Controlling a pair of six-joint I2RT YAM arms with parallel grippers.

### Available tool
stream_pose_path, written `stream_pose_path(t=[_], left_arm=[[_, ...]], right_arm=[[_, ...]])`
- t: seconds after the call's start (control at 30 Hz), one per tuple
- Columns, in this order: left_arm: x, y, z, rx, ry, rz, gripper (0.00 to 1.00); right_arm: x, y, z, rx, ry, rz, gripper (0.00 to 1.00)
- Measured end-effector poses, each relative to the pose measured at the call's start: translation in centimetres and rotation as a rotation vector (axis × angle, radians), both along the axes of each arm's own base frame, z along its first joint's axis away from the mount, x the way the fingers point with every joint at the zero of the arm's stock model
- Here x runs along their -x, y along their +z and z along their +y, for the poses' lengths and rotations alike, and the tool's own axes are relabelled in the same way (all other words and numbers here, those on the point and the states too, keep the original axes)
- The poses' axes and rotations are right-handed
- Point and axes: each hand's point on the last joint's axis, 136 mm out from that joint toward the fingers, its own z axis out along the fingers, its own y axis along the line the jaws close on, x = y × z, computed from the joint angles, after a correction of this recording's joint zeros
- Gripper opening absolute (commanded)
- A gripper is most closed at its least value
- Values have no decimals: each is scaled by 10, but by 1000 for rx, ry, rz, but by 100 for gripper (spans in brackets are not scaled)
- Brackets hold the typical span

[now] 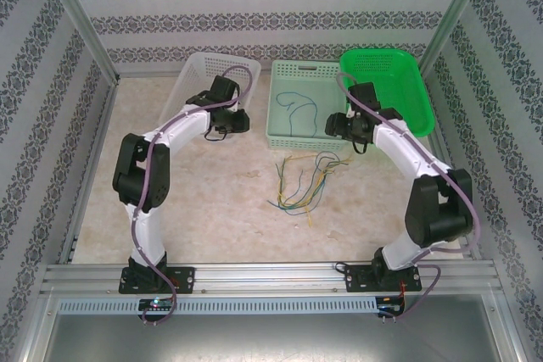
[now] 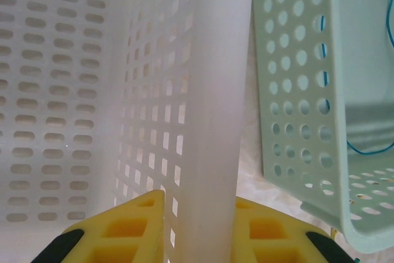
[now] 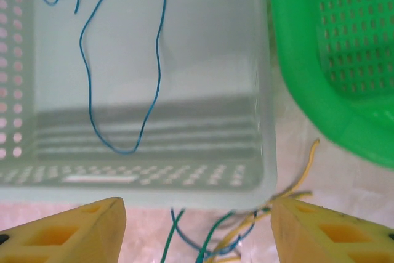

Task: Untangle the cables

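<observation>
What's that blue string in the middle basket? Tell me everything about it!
It's a thin blue wire, very fine and bendy, the same plain blue all along. It lies loose and flat on the floor of the pale green basket, curled into a long, narrow loop with smaller wiggles near one end. It touches the basket's floor, and nothing is gripping it.

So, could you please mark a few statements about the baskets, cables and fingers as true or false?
1. A blue cable lies in the middle basket. True.
2. The left fingers hold a cable. False: the wall of the white basket stands between them.
3. The bundle of cables lies in the white basket. False: it lies on the table, in front of the middle basket.
4. The right fingers are spread apart and hold nothing. True.
</observation>
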Motion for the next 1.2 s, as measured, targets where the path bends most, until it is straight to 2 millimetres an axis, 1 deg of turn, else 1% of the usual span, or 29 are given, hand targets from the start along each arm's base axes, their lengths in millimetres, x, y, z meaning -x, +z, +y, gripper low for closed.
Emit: stream_pose_path(t=[0.03,0.1,0.13,0.17,0.2,0.23,0.33,0.4,0.5,0.53,0.57,0.6,0.7,0.83,0.9,0.97,1.03,1.2], left_arm=[[0,1,2,1,15,-3,13],[-1,3,3,7,39,-9,17],[-1,4,3,11,48,-12,23],[-2,6,4,13,58,-17,26],[-3,7,4,17,66,-18,27],[-4,7,4,21,76,-19,30],[-4,8,4,35,103,-10,43],[-4,8,3,49,115,-1,54],[-2,8,0,71,124,11,79],[-2,9,0,74,125,11,85],[-2,10,-1,76,125,11,96],[-2,11,-1,80,128,10,100],[-1,22,-3,87,120,-12,100],[2,48,-7,103,101,-65,100],[4,62,-8,114,97,-100,100],[8,73,-6,122,95,-130,100],[11,78,-5,124,95,-143,100],[14,76,-3,117,92,-141,100]], right_arm=[[8,0,2,-4,7,5,63],[23,-2,6,-9,24,22,63],[29,-4,9,-12,33,33,63],[37,-6,13,-17,47,46,63],[42,-9,16,-22,58,56,63],[51,-12,21,-25,72,70,63],[79,-18,35,-38,126,98,63],[100,-15,45,-61,172,98,63],[132,-1,64,-102,248,90,63],[143,5,72,-113,278,91,64],[154,9,80,-121,304,95,64],[164,10,85,-124,325,108,64],[192,4,98,-127,364,170,64],[225,-18,102,-95,383,285,64],[236,-26,105,-68,398,328,63],[243,-34,107,-38,404,365,59],[246,-41,106,-10,393,393,55],[242,-57,107,36,366,420,47]])
